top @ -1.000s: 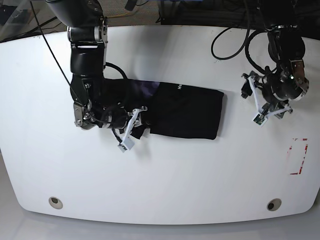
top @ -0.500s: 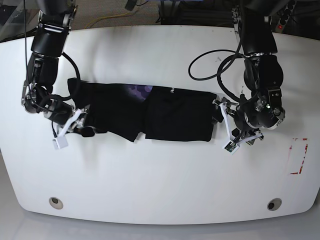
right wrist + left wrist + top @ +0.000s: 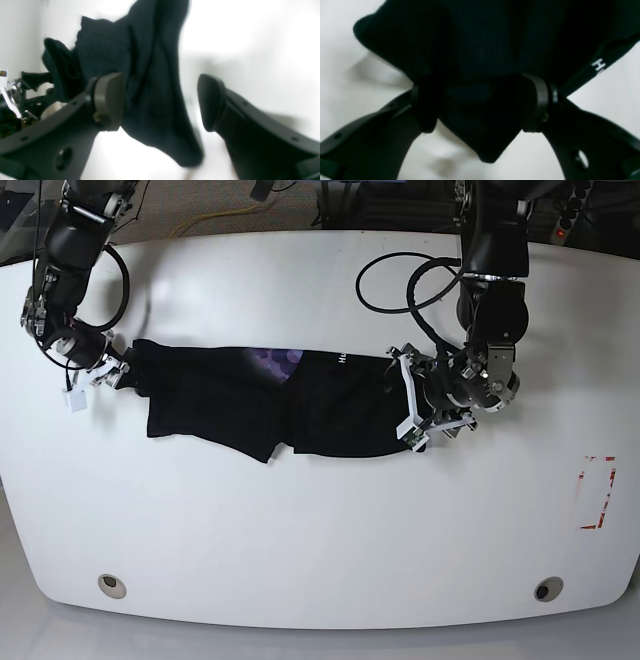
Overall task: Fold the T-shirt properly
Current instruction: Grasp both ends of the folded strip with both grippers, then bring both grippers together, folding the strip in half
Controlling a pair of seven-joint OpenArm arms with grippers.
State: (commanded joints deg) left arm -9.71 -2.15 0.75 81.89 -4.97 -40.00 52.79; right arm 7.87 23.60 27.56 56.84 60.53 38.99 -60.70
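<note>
The black T-shirt (image 3: 340, 415) lies stretched sideways across the middle of the white table (image 3: 320, 530). A purple patch of its print (image 3: 275, 360) and a little white text show on top. My left gripper (image 3: 406, 410) is at the shirt's right end. In the left wrist view (image 3: 481, 110) its jaws stand wide apart and bunched black cloth (image 3: 482, 50) fills the gap. My right gripper (image 3: 120, 370) is at the shirt's left end. In the right wrist view (image 3: 160, 102) it is open, with a hanging fold (image 3: 150, 87) against one pad and clear of the other.
A red-marked rectangle (image 3: 597, 492) is on the table near its right edge. Two round holes (image 3: 112, 585) (image 3: 547, 588) sit near the front edge. Black cables (image 3: 420, 280) loop above the table behind the left arm.
The right arm has moved out to the left and up, to the shirt's left end. The left arm has moved in from the right onto the shirt's right end, which has shifted left.
</note>
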